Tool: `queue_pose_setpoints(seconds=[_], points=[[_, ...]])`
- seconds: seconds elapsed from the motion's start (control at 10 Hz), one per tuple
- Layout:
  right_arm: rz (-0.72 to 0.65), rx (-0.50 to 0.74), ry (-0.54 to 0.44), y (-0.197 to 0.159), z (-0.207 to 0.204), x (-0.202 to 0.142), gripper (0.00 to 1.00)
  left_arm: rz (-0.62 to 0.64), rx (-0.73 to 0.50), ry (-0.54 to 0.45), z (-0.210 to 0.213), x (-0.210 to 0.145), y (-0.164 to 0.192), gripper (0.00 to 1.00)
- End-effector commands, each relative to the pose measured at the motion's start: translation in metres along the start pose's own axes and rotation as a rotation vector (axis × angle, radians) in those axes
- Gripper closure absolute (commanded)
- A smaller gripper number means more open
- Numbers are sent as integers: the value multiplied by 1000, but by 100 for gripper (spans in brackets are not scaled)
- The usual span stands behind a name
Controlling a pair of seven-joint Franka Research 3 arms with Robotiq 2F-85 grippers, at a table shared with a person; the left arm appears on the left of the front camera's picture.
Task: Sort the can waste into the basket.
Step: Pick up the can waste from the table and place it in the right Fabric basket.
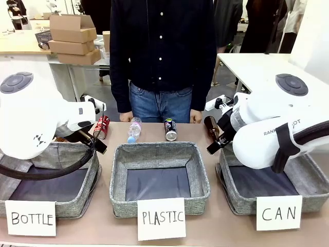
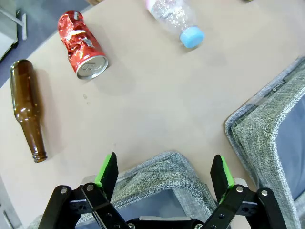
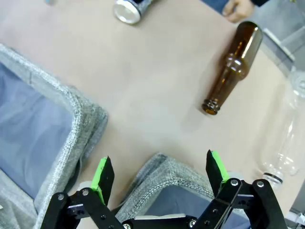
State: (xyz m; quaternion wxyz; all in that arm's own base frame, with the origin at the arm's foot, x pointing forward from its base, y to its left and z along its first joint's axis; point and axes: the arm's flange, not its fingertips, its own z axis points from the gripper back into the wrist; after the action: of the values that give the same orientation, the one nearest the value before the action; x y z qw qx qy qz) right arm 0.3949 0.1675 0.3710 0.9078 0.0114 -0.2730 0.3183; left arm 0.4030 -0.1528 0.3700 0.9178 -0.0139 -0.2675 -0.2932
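The dark can lies on the worktop behind and left of the CAN basket; the red can lies much farther left. The left hand and the right hand are wide open and empty, the right hand above this basket's far corner.

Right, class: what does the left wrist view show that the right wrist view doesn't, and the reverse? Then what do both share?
Left wrist, not right: the crushed red can. Right wrist, not left: the dark can, a person's hand. Both: an open gripper, left gripper over the BOTTLE basket, right gripper over the CAN basket; the tan table; a lying brown bottle, another brown bottle.
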Motion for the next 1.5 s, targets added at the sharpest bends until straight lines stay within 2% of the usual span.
queue_pose_setpoints(seconds=[0.0,0.1,0.2,0.3,0.4,0.5,0.6,0.7,0.8,0.9,1.0,1.1,1.2,1.3,1.4], points=[[0,0,0,0,0,0,0,5,-12,-13,31,21,-10,0],[-75,32,-13,-8,42,7,0,147,89,-44,75,41,-19,0],[-166,77,-51,-16,98,3,0,225,43,-89,136,45,-33,0],[-156,133,-58,-12,140,-11,0,241,37,-76,178,35,-49,0],[-135,135,-26,-4,166,-29,0,192,-34,-71,202,21,-65,0],[-115,96,-76,7,180,-42,0,148,-88,-56,203,12,-71,0],[-142,109,-47,-10,125,13,0,198,20,-88,176,38,-48,0],[-142,109,-47,-10,125,13,0,198,20,-88,176,38,-48,0],[-128,120,-69,-7,179,3,0,178,-26,-84,217,27,-72,0],[-189,322,-51,-10,176,2,0,117,-280,-45,207,29,-76,0],[-385,653,-38,-34,183,-10,0,135,-550,-73,219,22,-60,0],[-507,974,-65,-58,191,-33,0,184,-816,-121,232,4,-32,0],[-638,1186,-126,-78,196,-56,0,303,-1010,-176,238,-17,-2,0],[-736,1273,-188,-94,199,-78,0,450,-1078,-281,240,-37,22,0],[-827,1316,-259,-109,199,-95,0,498,-1138,-382,239,-53,34,0]])
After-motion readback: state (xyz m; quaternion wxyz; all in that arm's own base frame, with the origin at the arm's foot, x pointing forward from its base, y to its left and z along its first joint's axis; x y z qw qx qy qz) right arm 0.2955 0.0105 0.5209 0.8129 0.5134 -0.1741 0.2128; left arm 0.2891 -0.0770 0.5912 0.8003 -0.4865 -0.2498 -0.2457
